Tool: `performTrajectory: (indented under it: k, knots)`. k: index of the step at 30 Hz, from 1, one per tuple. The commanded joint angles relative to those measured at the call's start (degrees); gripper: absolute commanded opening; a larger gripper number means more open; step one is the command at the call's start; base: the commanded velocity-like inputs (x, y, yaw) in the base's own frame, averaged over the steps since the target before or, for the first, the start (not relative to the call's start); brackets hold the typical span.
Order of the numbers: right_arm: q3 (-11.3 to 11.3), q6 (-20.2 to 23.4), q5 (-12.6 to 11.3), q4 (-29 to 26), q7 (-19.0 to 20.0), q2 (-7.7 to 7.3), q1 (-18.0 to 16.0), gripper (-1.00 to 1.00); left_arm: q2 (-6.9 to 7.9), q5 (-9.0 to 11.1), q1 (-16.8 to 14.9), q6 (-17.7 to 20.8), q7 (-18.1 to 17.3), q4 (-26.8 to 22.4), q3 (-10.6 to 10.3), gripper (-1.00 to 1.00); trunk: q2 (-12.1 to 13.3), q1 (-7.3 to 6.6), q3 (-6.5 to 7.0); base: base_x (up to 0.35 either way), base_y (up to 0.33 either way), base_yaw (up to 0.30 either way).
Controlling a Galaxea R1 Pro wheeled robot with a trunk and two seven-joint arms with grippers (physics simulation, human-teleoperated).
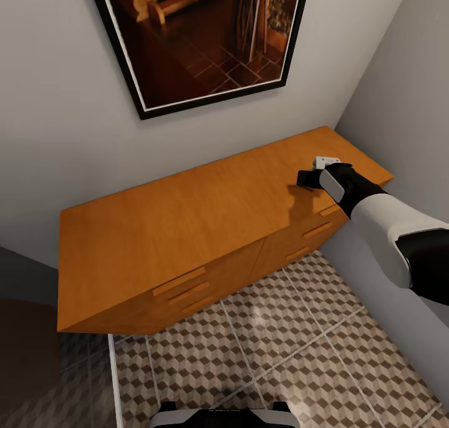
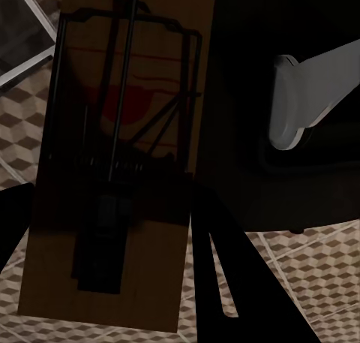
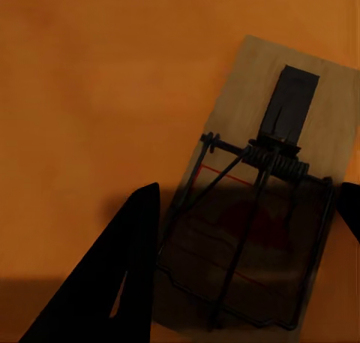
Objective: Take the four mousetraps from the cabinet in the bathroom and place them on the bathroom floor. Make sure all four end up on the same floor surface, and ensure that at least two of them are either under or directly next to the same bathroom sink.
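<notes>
Overhead, right tool (image 1: 310, 179) (mousetrap (image 3: 259, 208) close-up) atop cabinet (image 1: 187, 222)

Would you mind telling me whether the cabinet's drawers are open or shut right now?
Shut, as far as visible. The cabinet shows its drawer fronts flush in both columns, with no handle sticking out past the others.

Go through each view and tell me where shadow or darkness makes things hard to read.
Head view: mostly well lit, but the lower left corner is dark and hard to read; the right hand casts a soft shadow on the cabinet top. Left wrist view: very dim, the mousetrap and its wire barely separate from the gloom. Right wrist view: a shadow covers the near end of a second mousetrap; its far end stays lit.
</notes>
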Motion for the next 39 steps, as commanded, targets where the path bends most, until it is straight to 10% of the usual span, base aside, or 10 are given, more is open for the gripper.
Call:
performTrajectory:
  k: [1,39]
  knots:
    - [0.6,0.32,-0.2,3.84,-0.41,-0.1,0.01,-1.0,-0.04,0.43,-0.04,-0.22,-0.37,0.17,-0.32,-1.0,-0.06,0.04,-0.08,0.0,0.0,0.0]
    - [0.59,13.86,0.21,-17.91,-4.6,-0.49,0.01,-1.0,-0.04,0.43,-0.04,-0.22,-0.37,0.17,-0.32,-1.0,-0.06,0.04,-0.08,0.0,0.0,0.0]
